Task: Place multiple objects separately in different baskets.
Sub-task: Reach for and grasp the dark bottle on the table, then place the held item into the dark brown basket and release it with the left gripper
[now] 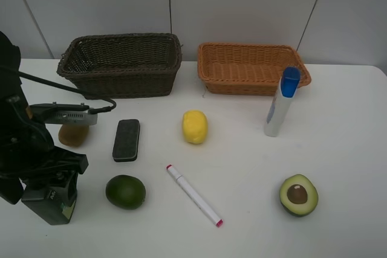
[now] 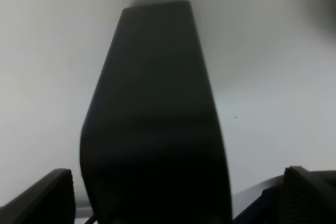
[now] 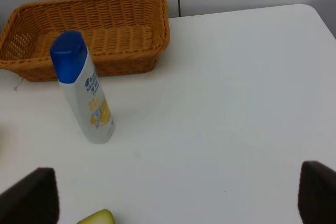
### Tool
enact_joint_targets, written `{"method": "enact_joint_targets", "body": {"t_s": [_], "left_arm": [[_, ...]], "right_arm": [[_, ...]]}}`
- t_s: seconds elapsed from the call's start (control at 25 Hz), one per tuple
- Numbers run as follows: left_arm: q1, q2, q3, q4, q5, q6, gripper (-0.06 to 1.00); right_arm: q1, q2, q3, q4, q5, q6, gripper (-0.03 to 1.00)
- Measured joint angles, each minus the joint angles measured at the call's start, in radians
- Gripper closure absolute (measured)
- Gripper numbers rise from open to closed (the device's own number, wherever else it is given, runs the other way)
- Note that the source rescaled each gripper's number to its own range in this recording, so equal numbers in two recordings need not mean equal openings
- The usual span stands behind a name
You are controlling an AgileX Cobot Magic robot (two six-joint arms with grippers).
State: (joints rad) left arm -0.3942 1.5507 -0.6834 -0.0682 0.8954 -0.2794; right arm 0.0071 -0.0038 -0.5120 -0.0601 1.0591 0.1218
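Observation:
My left gripper [image 2: 176, 198] is open, and its two fingertips stand on either side of the dark green box without touching it. That box [image 1: 51, 200] sits at the front left under the left arm [image 1: 30, 149]. On the table lie the kiwi [image 1: 72, 134], black eraser [image 1: 126, 140], lemon [image 1: 195, 127], whole avocado [image 1: 125, 191], marker [image 1: 193, 195] and halved avocado [image 1: 298, 195]. The blue-capped tube [image 1: 282, 102] stands upright near the orange basket [image 1: 251, 67]. The dark basket [image 1: 121, 64] is at the back left. My right gripper [image 3: 173, 203] is open and holds nothing.
Both baskets stand against the back wall and have nothing in them. In the right wrist view the tube [image 3: 84, 93] stands before the orange basket [image 3: 89, 30], and an edge of the halved avocado [image 3: 97, 217] shows. The table's right edge lies beyond.

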Motion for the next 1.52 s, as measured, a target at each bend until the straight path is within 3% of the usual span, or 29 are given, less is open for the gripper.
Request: {"method": "enact_joint_targets", "body": {"t_s": [0.28, 0.36, 0.48, 0.56, 0.6, 0.76, 0.92, 1.08, 1.2, 1.52], "left_arm": [[0.0, -0.001, 0.023, 0.0, -0.084, 0.003, -0.05], [0.0, -0.002, 0.023, 0.001, -0.095, 0.004, 0.04], [0.0, -0.003, 0.023, 0.001, -0.098, 0.01, 0.46], [0.0, -0.003, 0.023, 0.01, -0.095, 0.011, 0.84], [0.0, -0.003, 0.023, 0.009, -0.092, 0.011, 0.94], [0.0, -0.021, 0.023, -0.002, -0.067, 0.014, 0.94], [0.0, -0.106, -0.04, -0.021, 0.051, 0.015, 0.94], [0.0, -0.177, -0.234, -0.018, 0.201, 0.015, 0.94], [0.008, -0.17, -0.418, 0.005, 0.247, 0.015, 0.94], [0.213, 0.138, -0.881, 0.028, 0.246, 0.017, 0.94]], "right_arm": [[0.0, 0.0, 0.0, 0.0, 0.0, 0.0, -0.03], [0.0, 0.0, 0.0, 0.0, 0.0, 0.0, -0.03], [0.0, 0.0, 0.0, 0.0, 0.0, 0.0, -0.03], [0.0, 0.0, 0.0, 0.0, 0.0, 0.0, -0.03], [0.0, 0.0, 0.0, 0.0, 0.0, 0.0, -0.03], [0.0, 0.0, 0.0, 0.0, 0.0, 0.0, -0.03], [0.0, 0.0, 0.0, 0.0, 0.0, 0.0, -0.03], [0.0, 0.0, 0.0, 0.0, 0.0, 0.0, -0.03], [0.0, 0.0, 0.0, 0.0, 0.0, 0.0, -0.03], [0.0, 0.0, 0.0, 0.0, 0.0, 0.0, -0.03]]}}
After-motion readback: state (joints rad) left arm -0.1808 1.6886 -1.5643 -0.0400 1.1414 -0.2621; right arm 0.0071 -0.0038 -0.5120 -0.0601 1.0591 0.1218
